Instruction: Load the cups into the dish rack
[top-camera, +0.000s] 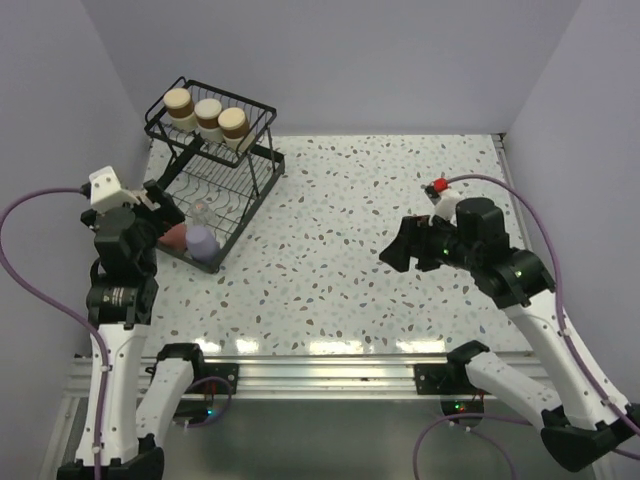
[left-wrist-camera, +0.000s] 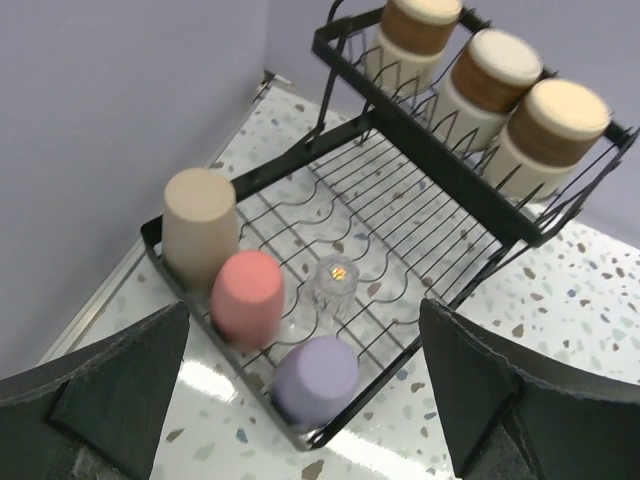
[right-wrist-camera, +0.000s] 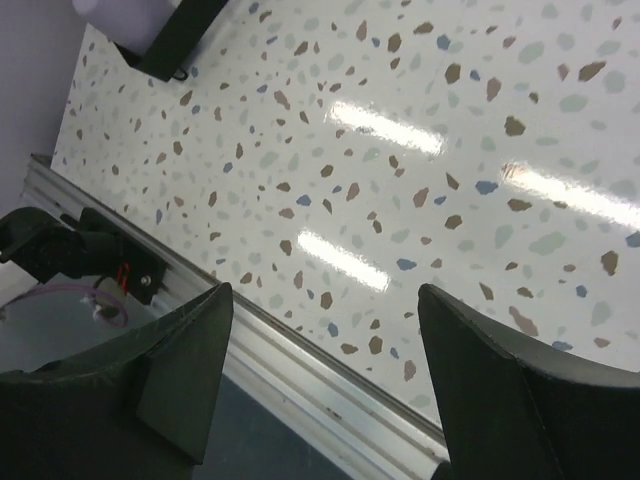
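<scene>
My left claw (top-camera: 162, 207) is spread as wide as it goes and holds nothing. It hovers at 9 o'clock above the table (top-camera: 400, 180), just beside the dish rack (top-camera: 245, 195), which stands at 10 o'clock. Through its wrist camera both fingers (left-wrist-camera: 110, 400) frame the rack's lower tray.

Four cups stand mouth down in that tray. The tan cup (left-wrist-camera: 200, 225) is at its 9 o'clock corner, with the red-pink cup (left-wrist-camera: 247, 297) touching it. The clear glass cup (left-wrist-camera: 335, 282) is toward the middle and the lavender cup (left-wrist-camera: 315, 378) is at the 6 o'clock edge. The upper basket holds three pale, brown-banded cups (left-wrist-camera: 490, 80) in a row; I cannot tell their material.

My right claw (top-camera: 395, 250) is open and empty, hanging at 3 o'clock over bare speckled tabletop, well apart from the rack.

From above, my left arm hides the tan cup and the glass one is only a faint glint. The right wrist view shows the rail (right-wrist-camera: 300, 370) and, at 11 o'clock, a dark corner cut off by the frame that I cannot identify.
</scene>
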